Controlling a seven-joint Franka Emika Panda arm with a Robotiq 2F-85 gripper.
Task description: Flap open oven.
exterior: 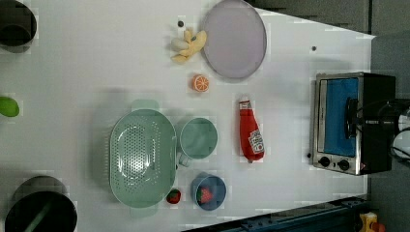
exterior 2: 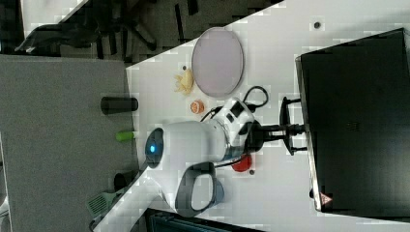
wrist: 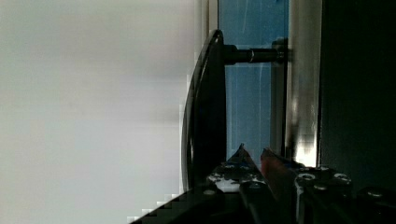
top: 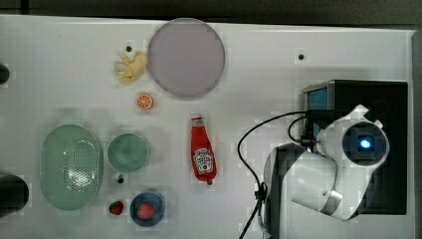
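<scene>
The oven (top: pixel 383 99) is a black box at the top view's right, with a silver front frame and a blue glass door (exterior: pixel 341 116) that looks closed. Its dark bar handle (wrist: pixel 205 107) stands off the glass on short posts. My white arm (top: pixel 318 174) hangs over the oven's front. My gripper (wrist: pixel 252 151) reaches in at the handle (exterior 2: pixel 285 125), its fingertips close together in the gap between the bar and the glass, beside the bar with nothing clamped between them. Two black knobs (exterior: pixel 333 163) sit at the front's end.
A red ketchup bottle (top: pixel 202 154) lies on the white table nearest the oven's front. Farther off are a lilac plate (top: pixel 185 56), an orange half (top: pixel 144 101), a banana (top: pixel 131 67), a green mug (top: pixel 128 152), a green colander (top: pixel 71 167) and a blue bowl (top: pixel 147 207).
</scene>
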